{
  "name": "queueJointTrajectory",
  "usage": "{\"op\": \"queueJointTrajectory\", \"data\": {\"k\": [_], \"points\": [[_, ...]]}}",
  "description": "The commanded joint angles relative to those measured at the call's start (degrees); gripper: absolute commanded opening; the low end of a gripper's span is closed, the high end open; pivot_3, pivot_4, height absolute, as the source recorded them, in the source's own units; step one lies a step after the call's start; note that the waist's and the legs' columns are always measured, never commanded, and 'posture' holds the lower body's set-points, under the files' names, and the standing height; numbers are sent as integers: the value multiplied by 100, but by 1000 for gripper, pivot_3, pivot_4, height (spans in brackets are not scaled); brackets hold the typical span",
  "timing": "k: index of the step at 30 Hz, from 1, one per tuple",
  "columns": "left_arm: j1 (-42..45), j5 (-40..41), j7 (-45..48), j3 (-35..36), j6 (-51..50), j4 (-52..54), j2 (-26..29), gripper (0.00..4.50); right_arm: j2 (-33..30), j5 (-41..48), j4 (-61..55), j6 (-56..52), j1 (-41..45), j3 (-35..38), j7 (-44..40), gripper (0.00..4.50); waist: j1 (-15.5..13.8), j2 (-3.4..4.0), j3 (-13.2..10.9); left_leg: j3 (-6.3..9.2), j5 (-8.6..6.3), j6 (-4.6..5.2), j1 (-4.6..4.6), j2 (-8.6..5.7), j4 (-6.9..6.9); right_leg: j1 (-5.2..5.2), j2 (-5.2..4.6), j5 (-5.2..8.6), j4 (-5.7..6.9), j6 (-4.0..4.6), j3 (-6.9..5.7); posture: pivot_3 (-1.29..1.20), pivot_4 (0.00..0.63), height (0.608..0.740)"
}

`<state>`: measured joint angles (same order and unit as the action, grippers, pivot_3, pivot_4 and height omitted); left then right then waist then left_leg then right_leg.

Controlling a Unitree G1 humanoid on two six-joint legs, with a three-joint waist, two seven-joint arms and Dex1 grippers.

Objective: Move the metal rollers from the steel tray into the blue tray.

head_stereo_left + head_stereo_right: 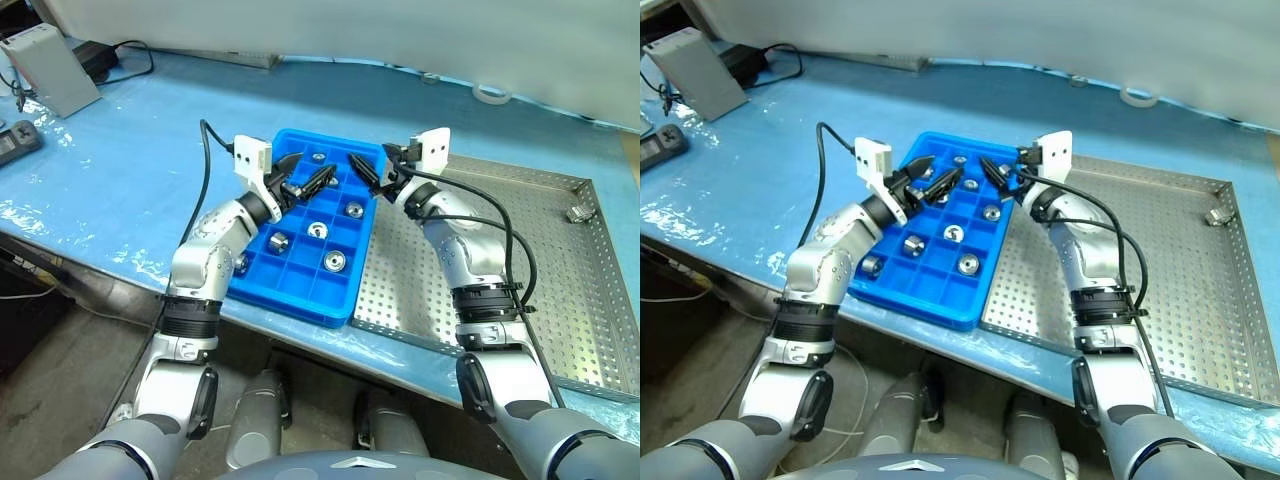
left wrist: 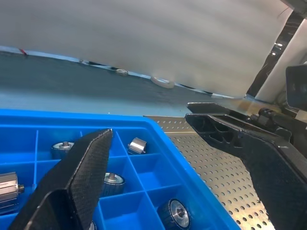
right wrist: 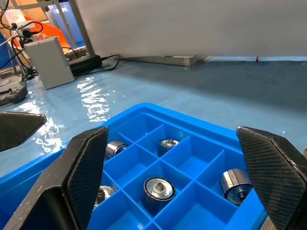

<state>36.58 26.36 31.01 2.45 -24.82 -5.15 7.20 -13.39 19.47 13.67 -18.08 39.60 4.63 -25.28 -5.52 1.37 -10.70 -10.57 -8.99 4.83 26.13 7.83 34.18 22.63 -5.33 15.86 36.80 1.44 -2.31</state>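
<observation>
While both arms reach over the far end of the blue tray (image 1: 300, 295), the left gripper (image 1: 308, 183) and the right gripper (image 1: 366, 172) hang above it with fingers spread wide and nothing between them, their tips pointing toward each other. Several metal rollers (image 1: 334, 261) sit in separate compartments below and just behind the fingertips. One more roller (image 1: 579, 213) lies far to the right of the right fingers, in the corner of the steel tray (image 1: 560, 300).

Both grippers (image 1: 938, 178) (image 1: 1002, 172) above blue tray (image 1: 902, 287)
</observation>
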Motion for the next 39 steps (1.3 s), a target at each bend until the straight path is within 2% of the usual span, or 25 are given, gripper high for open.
{"op": "queueJointTrajectory", "data": {"k": [1, 25, 39], "points": [[173, 1, 72, -21, 152, 61, -25, 4488, -53, 19, -328, 130, 4, 123, -5, 4500, 0, 0, 0, 0, 0, 0, 0, 0, 0, 0, 0, 0, 0, 0, 0, 82, 150, 740], [327, 7, 100, 72, 340, -134, -3, 4488, -12, -21, -46, 297, 276, 166, -24, 4500, 1, 0, 0, 0, 1, 2, 0, 0, 2, 0, 0, 0, 3, 0, 0, 92, 150, 740], [305, 56, 115, 67, 337, -167, -56, 4488, -70, -3, -233, 217, 142, 201, 19, 4500, 3, 0, 0, 0, 1, 3, 0, 0, 3, 0, 0, 0, 4, 1, 0, 65, 150, 740]]}}
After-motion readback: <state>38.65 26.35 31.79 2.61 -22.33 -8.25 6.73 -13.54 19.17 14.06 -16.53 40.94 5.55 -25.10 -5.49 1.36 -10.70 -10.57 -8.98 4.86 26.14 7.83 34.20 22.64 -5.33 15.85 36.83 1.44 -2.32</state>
